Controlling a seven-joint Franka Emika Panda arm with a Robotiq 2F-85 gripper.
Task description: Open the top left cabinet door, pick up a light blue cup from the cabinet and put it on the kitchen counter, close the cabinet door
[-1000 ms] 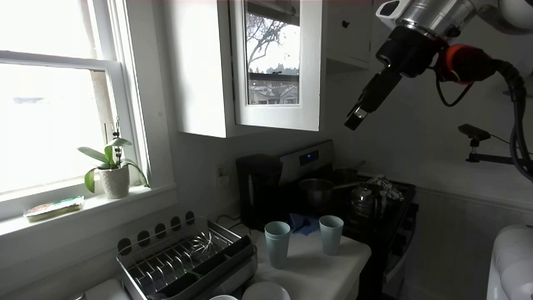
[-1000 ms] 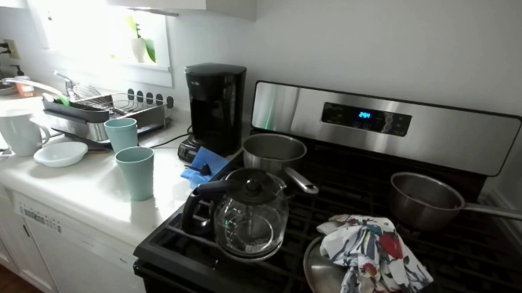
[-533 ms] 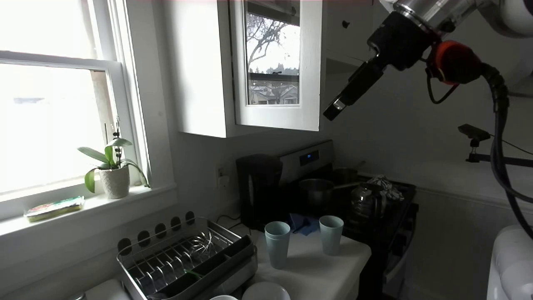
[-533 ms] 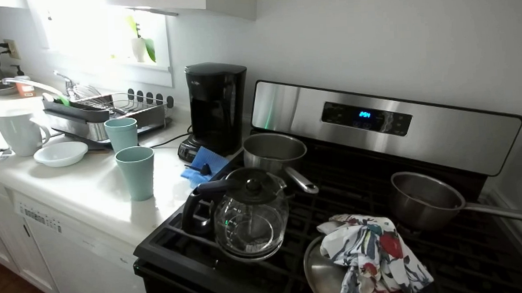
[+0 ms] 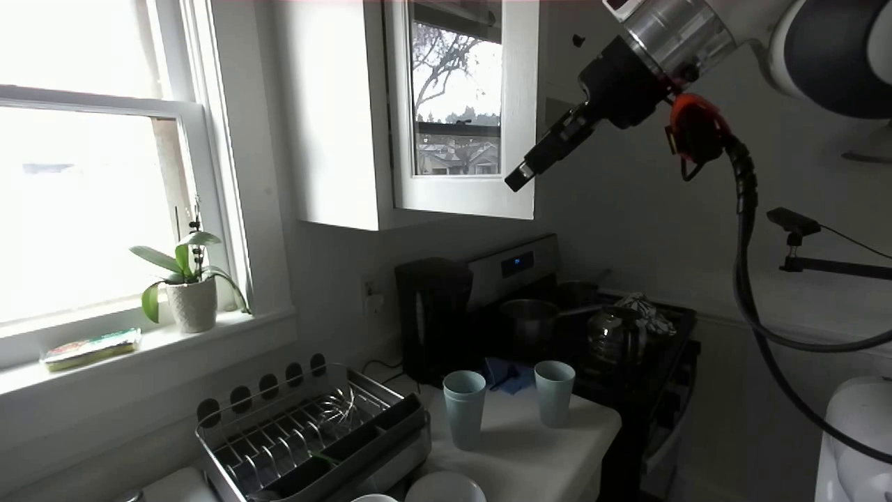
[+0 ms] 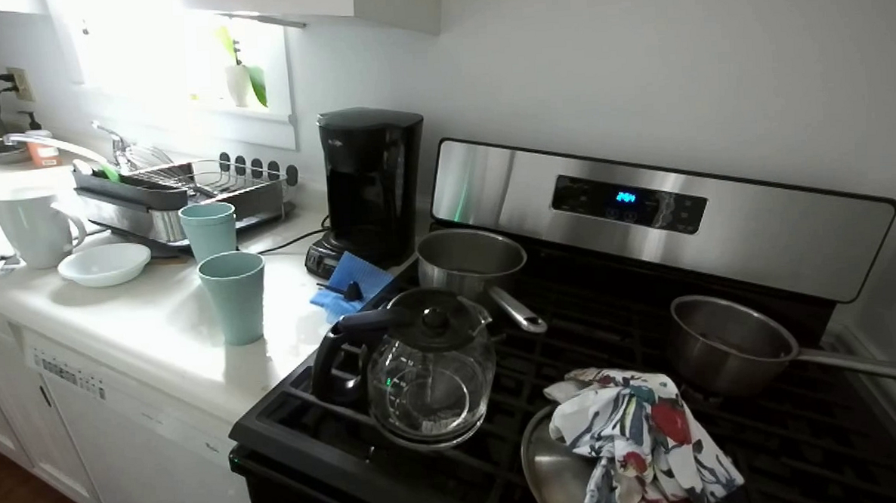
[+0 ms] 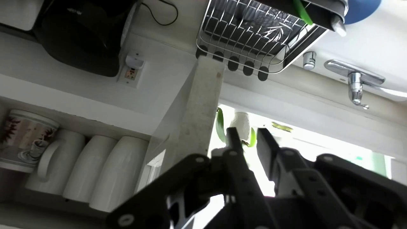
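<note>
You have the open glass door (image 5: 460, 104) just beside your gripper (image 7: 250, 131), its fingers (image 7: 234, 140) slightly parted

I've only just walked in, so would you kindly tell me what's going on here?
A robot arm holds its gripper, slightly open and empty, near the open glass cabinet door; whether they touch is unclear. Mugs show inside the cabinet, and light blue cups stand upright on the counter. Closing that door is probably next.
</note>
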